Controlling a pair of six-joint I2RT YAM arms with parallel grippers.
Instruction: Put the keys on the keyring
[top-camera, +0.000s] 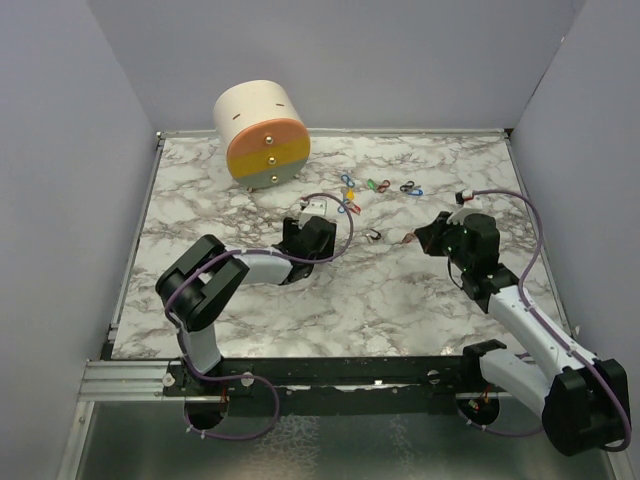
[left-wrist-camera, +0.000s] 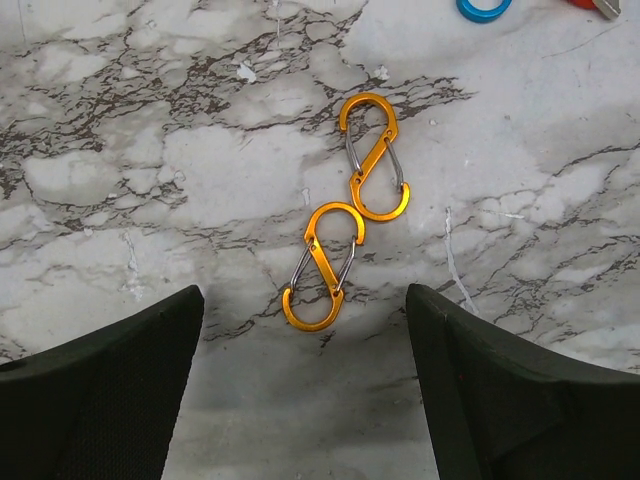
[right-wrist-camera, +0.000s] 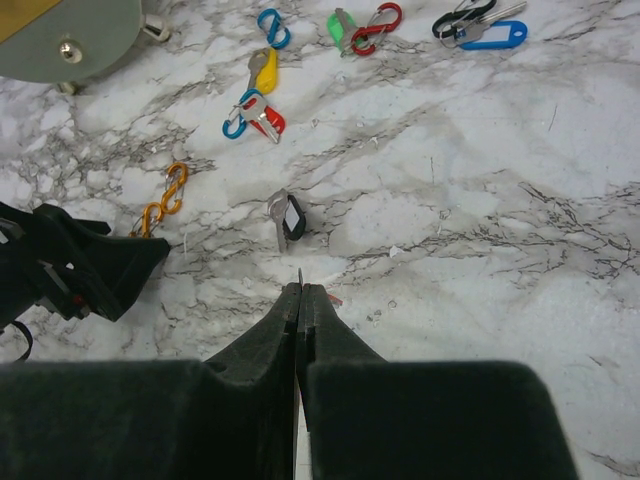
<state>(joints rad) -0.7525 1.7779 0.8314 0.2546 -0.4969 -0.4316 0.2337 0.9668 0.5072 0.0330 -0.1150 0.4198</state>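
My right gripper (right-wrist-camera: 301, 287) is shut on a thin key; only its metal tip and a bit of red show past the fingertips, well above the marble table (right-wrist-camera: 520, 200). In the top view the right gripper (top-camera: 418, 237) is right of a black-headed key (right-wrist-camera: 289, 216). My left gripper (left-wrist-camera: 305, 292) is open, just above two orange figure-8 clips (left-wrist-camera: 372, 158). Further back lie a yellow key (right-wrist-camera: 263, 70), a red key on a blue clip (right-wrist-camera: 262, 116), a green key on a red clip (right-wrist-camera: 342, 25) and a blue key on a black clip (right-wrist-camera: 495, 36).
A round drawer unit (top-camera: 262, 133) with orange, yellow and grey fronts stands at the back left. A loose blue clip (right-wrist-camera: 271, 27) lies near it. Grey walls close in the table on three sides. The left gripper (right-wrist-camera: 80, 262) shows at the left of the right wrist view.
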